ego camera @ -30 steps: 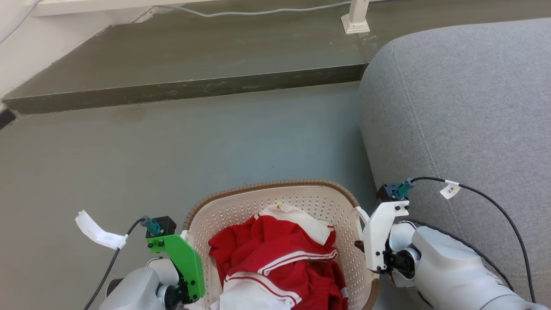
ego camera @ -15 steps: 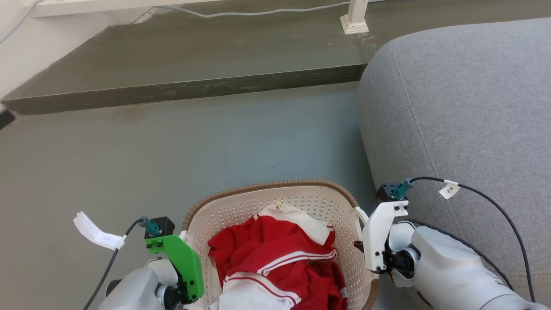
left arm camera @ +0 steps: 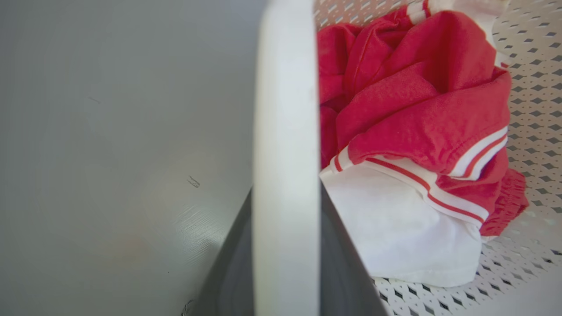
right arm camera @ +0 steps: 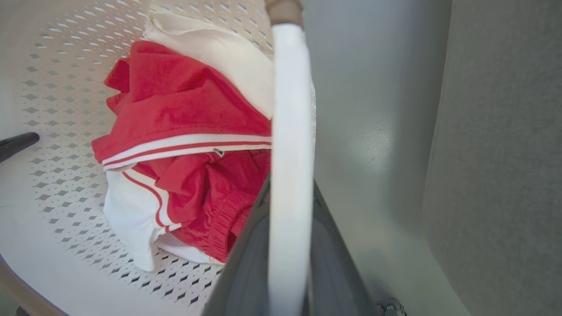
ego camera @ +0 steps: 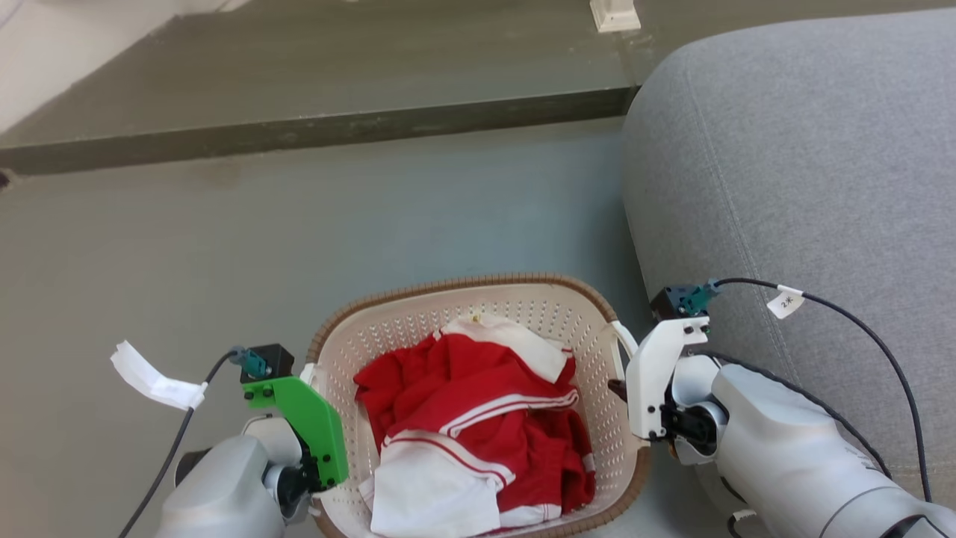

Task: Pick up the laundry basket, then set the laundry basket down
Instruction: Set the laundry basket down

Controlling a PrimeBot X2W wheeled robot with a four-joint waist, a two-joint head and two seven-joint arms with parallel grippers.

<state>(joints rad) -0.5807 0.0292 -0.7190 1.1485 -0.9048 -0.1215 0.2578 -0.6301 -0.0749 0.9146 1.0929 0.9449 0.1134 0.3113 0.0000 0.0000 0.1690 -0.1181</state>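
At 6 o'clock: basket (ego camera: 448, 286) with red-white clothes (ego camera: 478, 418); sofa (ego camera: 806, 187) close at 3, step (ego camera: 314, 128) well apart at 12. Left gripper (left arm camera: 285, 245) and right gripper (right arm camera: 290, 237) jaws each clamped on basket handles (left arm camera: 285, 109).

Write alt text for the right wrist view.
The right gripper grips a white handle of the laundry basket, a dark finger on each side. Inside, red and white clothes lie heaped on its perforated bottom; grey floor and a grey sofa lie beyond the handle.

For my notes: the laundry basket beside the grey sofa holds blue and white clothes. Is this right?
No: the clothes in the laundry basket beside the grey sofa are red and white, as the head view shows.
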